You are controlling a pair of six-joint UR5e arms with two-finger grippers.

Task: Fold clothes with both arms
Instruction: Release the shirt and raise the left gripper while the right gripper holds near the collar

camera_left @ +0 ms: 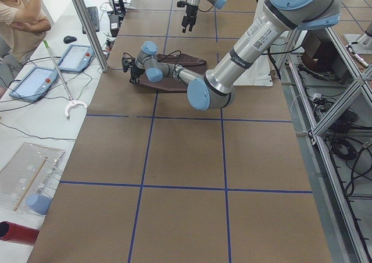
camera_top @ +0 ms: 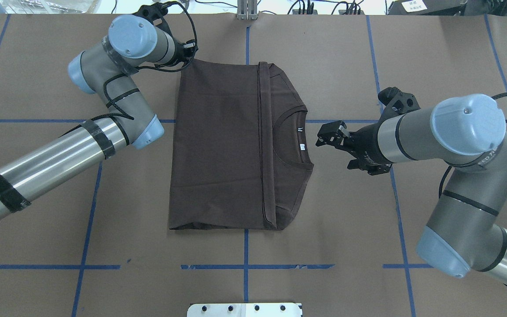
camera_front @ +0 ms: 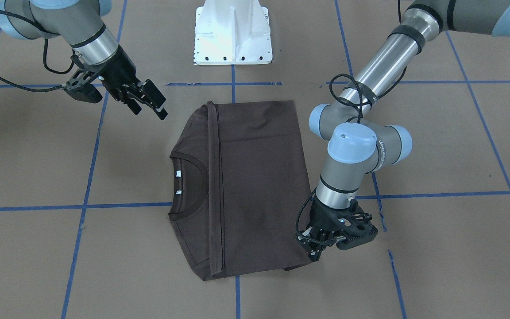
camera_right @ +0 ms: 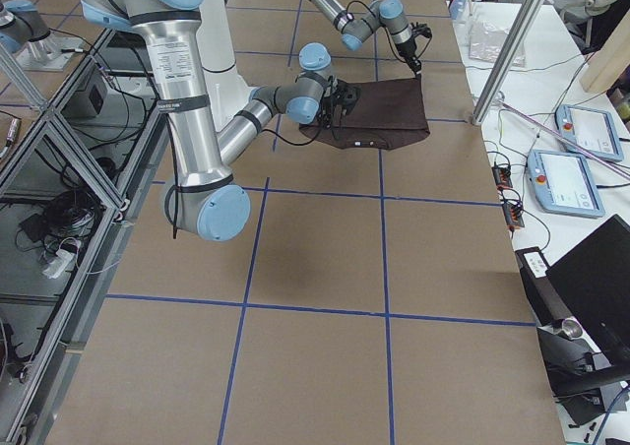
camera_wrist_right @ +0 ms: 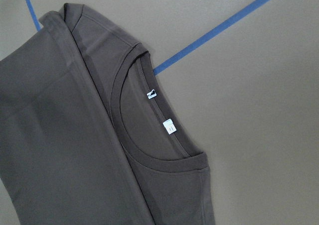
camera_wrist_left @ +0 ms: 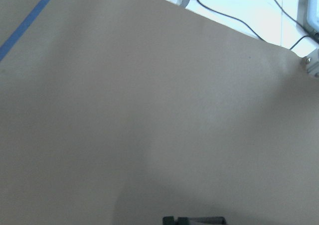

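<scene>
The dark brown T-shirt (camera_front: pixel 255 186) lies folded flat on the table, its hem doubled over to just short of the collar (camera_top: pixel 295 136), where two small white tags show. The right wrist view shows the collar and tags (camera_wrist_right: pixel 159 135). My left gripper (camera_front: pixel 314 253) points down at the corner of the shirt's folded edge, near the table's far side (camera_top: pixel 189 55). It is shut, and its wrist view shows only bare paper. My right gripper (camera_front: pixel 149 113) is open and empty, hovering just off the collar side (camera_top: pixel 335 147).
The white base block (camera_front: pixel 233 31) stands at the robot's side of the table. Blue tape lines (camera_top: pixel 244 246) cross the brown paper. An operator (camera_left: pixel 20 18) and tablets (camera_left: pixel 29 82) are past the table's far edge, close behind my left gripper.
</scene>
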